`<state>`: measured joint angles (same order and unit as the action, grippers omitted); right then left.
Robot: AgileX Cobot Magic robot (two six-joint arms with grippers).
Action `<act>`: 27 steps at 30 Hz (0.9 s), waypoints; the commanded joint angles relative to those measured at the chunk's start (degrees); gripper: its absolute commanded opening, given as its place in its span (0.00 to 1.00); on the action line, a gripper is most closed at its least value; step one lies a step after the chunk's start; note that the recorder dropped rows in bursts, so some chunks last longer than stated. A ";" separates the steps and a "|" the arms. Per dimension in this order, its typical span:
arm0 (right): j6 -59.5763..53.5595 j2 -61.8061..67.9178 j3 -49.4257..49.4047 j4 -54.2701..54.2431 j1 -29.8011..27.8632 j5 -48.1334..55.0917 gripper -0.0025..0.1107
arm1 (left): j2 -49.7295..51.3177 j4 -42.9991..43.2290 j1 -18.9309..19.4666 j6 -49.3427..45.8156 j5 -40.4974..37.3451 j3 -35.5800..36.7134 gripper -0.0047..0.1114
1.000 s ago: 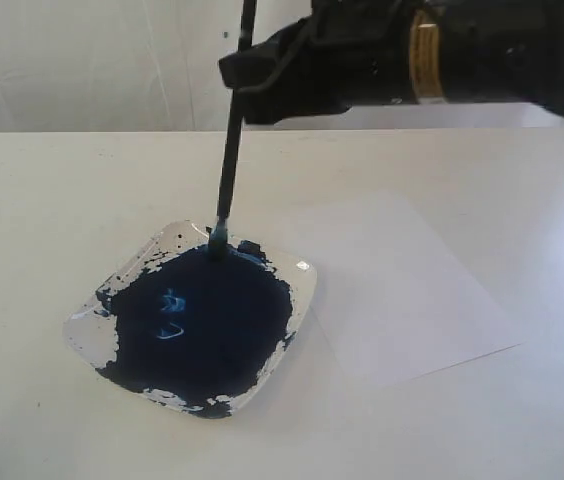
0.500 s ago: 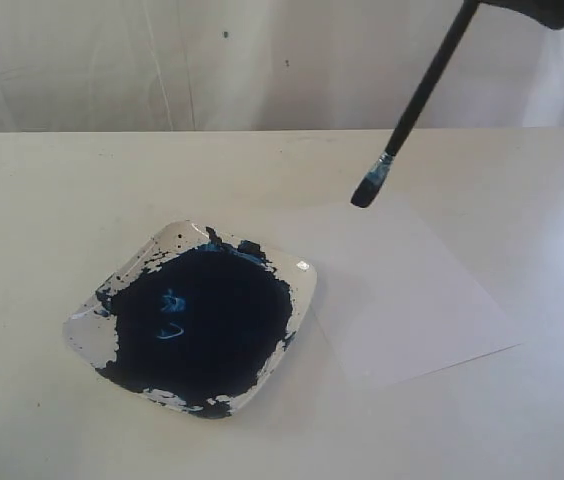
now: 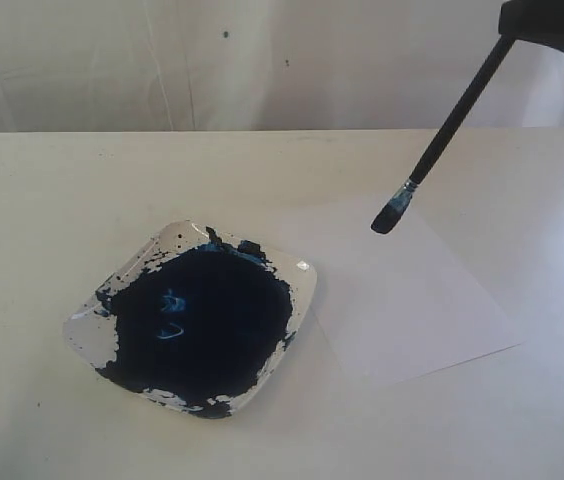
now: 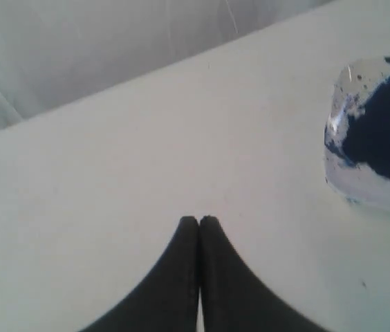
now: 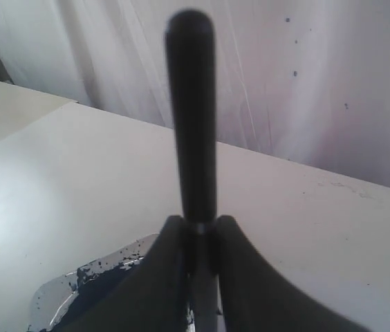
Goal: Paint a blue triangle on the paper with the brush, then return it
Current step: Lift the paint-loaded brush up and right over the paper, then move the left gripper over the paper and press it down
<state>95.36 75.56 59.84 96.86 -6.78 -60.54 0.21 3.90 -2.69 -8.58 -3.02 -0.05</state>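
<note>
The brush [image 3: 449, 132] hangs tilted in the air, its blue-stained tip [image 3: 387, 220] just above the far edge of the white paper [image 3: 412, 295]. My right gripper [image 5: 200, 225] is shut on the brush handle [image 5: 191, 117]; in the exterior view it shows only as a dark shape [image 3: 552, 25] at the top right. The paper looks bare; no blue triangle shows on it. My left gripper [image 4: 199, 221] is shut on nothing, low over bare table, with the paint dish [image 4: 375, 149] off to one side.
A clear square dish [image 3: 92, 320] holding a large dark-blue paint pool [image 3: 207, 320] sits left of the paper on the cream table [image 3: 62, 190]. A pale curtain backs the far table edge.
The brush left the paint dish, swung up and right, and its tip has now dropped a little toward the paper's far edge. The left gripper has risen a little and turned.
</note>
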 commanded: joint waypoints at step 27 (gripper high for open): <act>-0.50 -0.43 0.04 -7.75 -0.34 -1.00 0.02 | 68.67 -71.47 -14.21 -55.69 -28.39 -45.65 0.04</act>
<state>95.36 75.56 59.84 90.14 -6.78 -61.46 64.32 -48.31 -12.54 -46.04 -29.87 -44.32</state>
